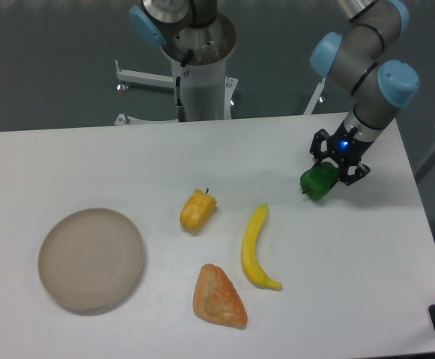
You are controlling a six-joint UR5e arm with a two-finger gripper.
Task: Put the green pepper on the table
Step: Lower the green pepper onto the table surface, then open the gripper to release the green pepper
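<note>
The green pepper (317, 182) is a small glossy bright-green toy at the right side of the white table (127, 157). My gripper (331, 173) comes down on it from the upper right, its black fingers shut on the pepper's upper part. The pepper sits low, at or just above the tabletop; I cannot tell whether it touches. Its far side is hidden by the fingers.
A yellow-orange pepper (197, 211) lies mid-table, a banana (255, 247) to its right, and an orange pastry-like piece (218, 298) near the front. A round beige plate (91, 259) sits at the left. The table's right edge runs close past the gripper.
</note>
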